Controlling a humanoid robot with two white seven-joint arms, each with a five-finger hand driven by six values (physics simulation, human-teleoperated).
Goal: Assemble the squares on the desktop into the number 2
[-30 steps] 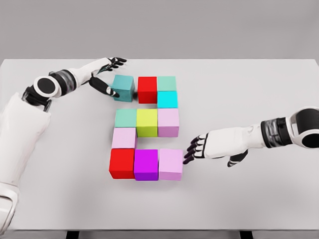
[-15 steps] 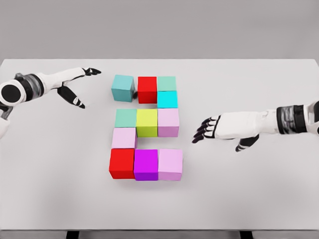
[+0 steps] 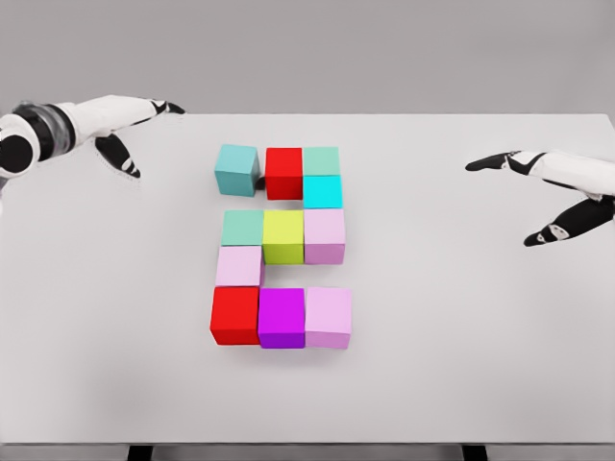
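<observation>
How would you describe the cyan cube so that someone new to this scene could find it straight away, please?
On the white table, coloured cubes form a figure 2. At its upper right, just under the pale green cube ending the top row, sits the cyan cube, with the red cube to its left and a pink cube below. It is the only bright cyan one; the teal cube is duller.

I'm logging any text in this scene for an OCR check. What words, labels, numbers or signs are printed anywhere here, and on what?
None: no printed text shows on the blocks, the table or either robot hand. The blocks' faces are plain colours; only their layout resembles a 2.
</observation>
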